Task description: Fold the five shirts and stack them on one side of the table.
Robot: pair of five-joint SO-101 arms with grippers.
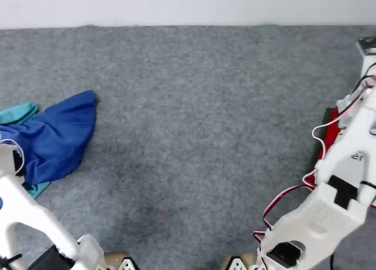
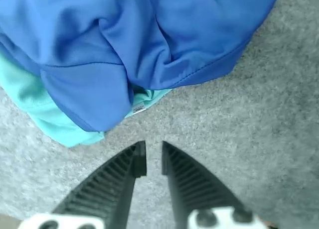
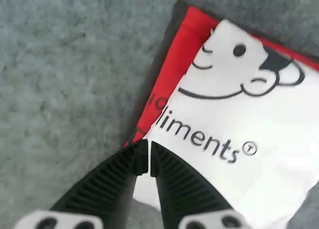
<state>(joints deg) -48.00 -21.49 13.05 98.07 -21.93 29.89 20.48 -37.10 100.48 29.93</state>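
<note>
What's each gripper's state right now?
Left gripper: open just a crack, empty, beside the blue shirt.
Right gripper: shut, nothing visibly held, over the edge of the white and red shirt.

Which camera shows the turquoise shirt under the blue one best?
The left wrist view: the turquoise shirt pokes out from under the blue shirt, its label showing. The high view catches slivers of it at the picture's left edge. The right wrist view faces a red and white printed shirt.
</note>
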